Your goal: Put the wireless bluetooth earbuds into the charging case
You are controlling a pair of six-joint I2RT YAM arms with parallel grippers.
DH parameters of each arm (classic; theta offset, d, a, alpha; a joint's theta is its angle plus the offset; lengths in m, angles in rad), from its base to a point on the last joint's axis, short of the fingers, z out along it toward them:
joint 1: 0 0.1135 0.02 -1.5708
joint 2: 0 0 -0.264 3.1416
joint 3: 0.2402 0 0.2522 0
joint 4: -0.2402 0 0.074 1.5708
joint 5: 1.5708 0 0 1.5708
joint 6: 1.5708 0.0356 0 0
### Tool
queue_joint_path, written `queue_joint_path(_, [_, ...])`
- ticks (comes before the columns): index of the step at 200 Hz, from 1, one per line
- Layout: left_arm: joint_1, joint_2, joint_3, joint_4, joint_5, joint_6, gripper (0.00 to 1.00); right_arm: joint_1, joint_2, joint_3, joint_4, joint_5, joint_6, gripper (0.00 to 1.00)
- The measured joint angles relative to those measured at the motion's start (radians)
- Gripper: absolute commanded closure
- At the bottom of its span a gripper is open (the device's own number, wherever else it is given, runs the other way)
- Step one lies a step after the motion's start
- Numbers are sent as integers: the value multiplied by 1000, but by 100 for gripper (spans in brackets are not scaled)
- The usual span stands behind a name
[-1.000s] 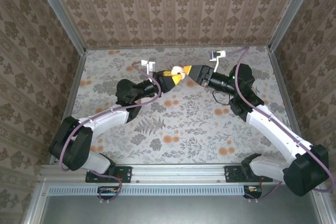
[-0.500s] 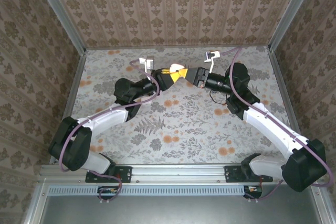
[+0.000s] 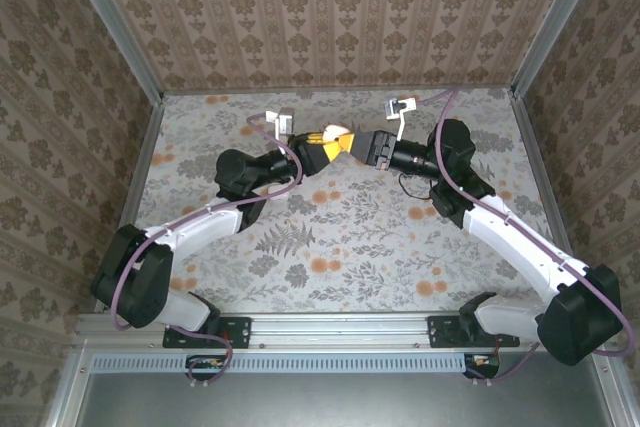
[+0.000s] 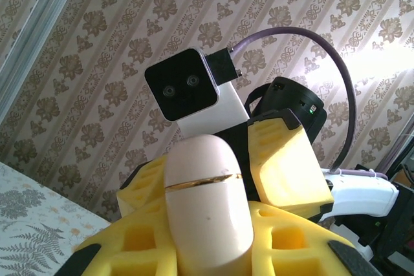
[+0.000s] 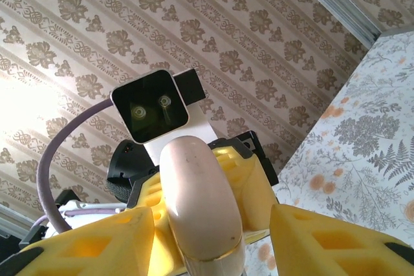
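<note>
Above the floral surface (image 3: 350,237), the left end effector (image 3: 325,147) clamps the light, slick charging case (image 4: 207,205). The right end effector (image 5: 210,224), released, straddles its lid (image 4: 200,159), probably the best hold.

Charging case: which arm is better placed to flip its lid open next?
Right, probably. The right gripper has its jaws open either side of the lid end of the charging case, while the left gripper is shut on the body, steadying it.

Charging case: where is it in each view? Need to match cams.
Top external: charging case at upper centre.
Left wrist: lower centre, lid seam visible.
Right wrist: lower centre, reaching the bottom edge.
Shared landmark: floral table cover; bottom-left in left wrist, right side in right wrist.
</note>
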Motion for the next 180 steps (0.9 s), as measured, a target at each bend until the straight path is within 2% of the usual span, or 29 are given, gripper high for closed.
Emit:
queue_joint_path(20, [0, 0, 0, 0, 18, -7, 91, 0, 0, 3, -2, 0, -4, 46])
queue_joint_path(40, [-1, 0, 0, 0, 29, -14, 91, 0, 0, 8, -5, 0, -7, 48])
queue_joint_path(66, [-1, 0, 0, 1, 35, -16, 91, 0, 0, 23, -10, 0, -11, 66])
queue_joint_path(88, [0, -4, 0, 3, 37, -21, 89, 0, 2, 27, -11, -1, -13, 73])
queue_joint_path(102, [0, -5, 0, 3, 37, -27, 87, -1, 2, 27, -10, -4, -16, 73])
queue_joint_path(122, [1, -5, 0, 3, 38, -34, 87, -1, 2, 27, -9, -5, -22, 64])
queue_joint_path(140, [1, -5, 0, 3, 45, -37, 87, -1, 2, 27, -13, -8, -32, 63])
queue_joint_path(159, [2, -5, 2, 3, 53, -44, 87, -1, 2, 27, -15, -12, -38, 71])
queue_joint_path(180, [6, -5, 3, 1, 63, -56, 82, -3, 2, 28, -16, -21, -49, 80])
